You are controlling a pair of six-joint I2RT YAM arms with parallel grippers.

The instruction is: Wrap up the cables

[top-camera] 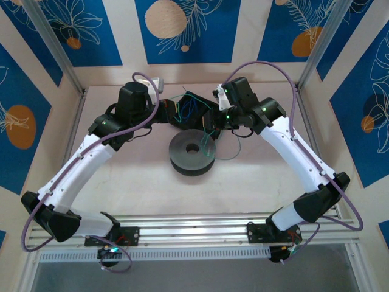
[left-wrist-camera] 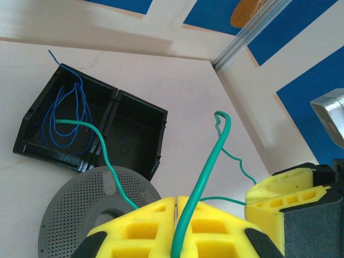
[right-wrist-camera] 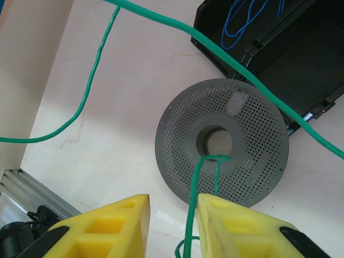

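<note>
Pincers first: left pincer (left-wrist-camera: 176, 215) is closed tight on the green cable (left-wrist-camera: 201, 172), with its yellow fingers meeting and the cable pinched in the seam. From there the cable rises to a kink near the far wall. Right pincer (right-wrist-camera: 172, 226) has a moderate gap. The green cable (right-wrist-camera: 191, 204) runs up through that gap close against one finger, and I can't tell if it touches. It isn't clamped.

Tray (left-wrist-camera: 137, 129) is black with two compartments and sits on the table (right-wrist-camera: 107, 134) just beyond the spool (left-wrist-camera: 80, 199). The blue cable (left-wrist-camera: 64, 115) lies in loose loops in the tray's left compartment. A free green strand arcs across above that compartment and comes down over the spool.

Per view:
- Right wrist: the green cable makes a small loop at the hub hole of the grey perforated spool (right-wrist-camera: 252, 134). A second green run crosses above the spool and the tray (right-wrist-camera: 301, 59) corner, and a third sweeps left over bare table. Blue cable (right-wrist-camera: 244, 19) is visible in the tray.
- Left wrist: the right pincer's fingers (left-wrist-camera: 285, 183) sit close to the right of the left pincer, with a thin green strand spanning between the two.
- Top: both arms converge at the tray (top-camera: 180, 119), with the spool (top-camera: 192, 159) nearer. A green strand curves on the table right of the spool.
</note>
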